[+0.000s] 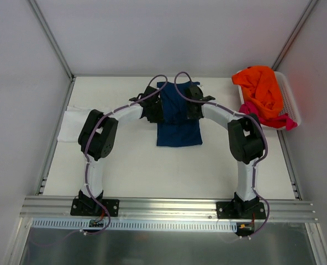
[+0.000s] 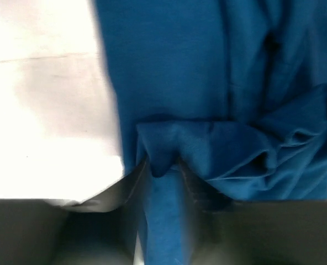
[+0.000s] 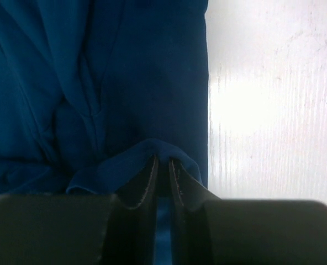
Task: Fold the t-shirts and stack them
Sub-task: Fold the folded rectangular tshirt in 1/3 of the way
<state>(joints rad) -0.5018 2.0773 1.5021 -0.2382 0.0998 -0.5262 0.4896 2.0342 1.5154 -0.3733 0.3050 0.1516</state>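
The left claw (image 2: 162, 167) is opening on a fold at the 9 o'clock edge of the navy t-shirt (image 1: 178, 126). The right claw (image 3: 162, 164) pinches its 3 o'clock edge, toward 12 o'clock on the counter (image 1: 141, 171).

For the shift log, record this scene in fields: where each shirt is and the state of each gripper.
navy t-shirt: lies as a narrow rectangle on the table, far middle
left gripper: opening on a fold at its left edge
right gripper: closed on a fold at its right edge
white t-shirt: flat at the table's left edge
orange t-shirt: heaped in the basket, far right
pink t-shirt: under the orange one, hanging over the basket's near rim
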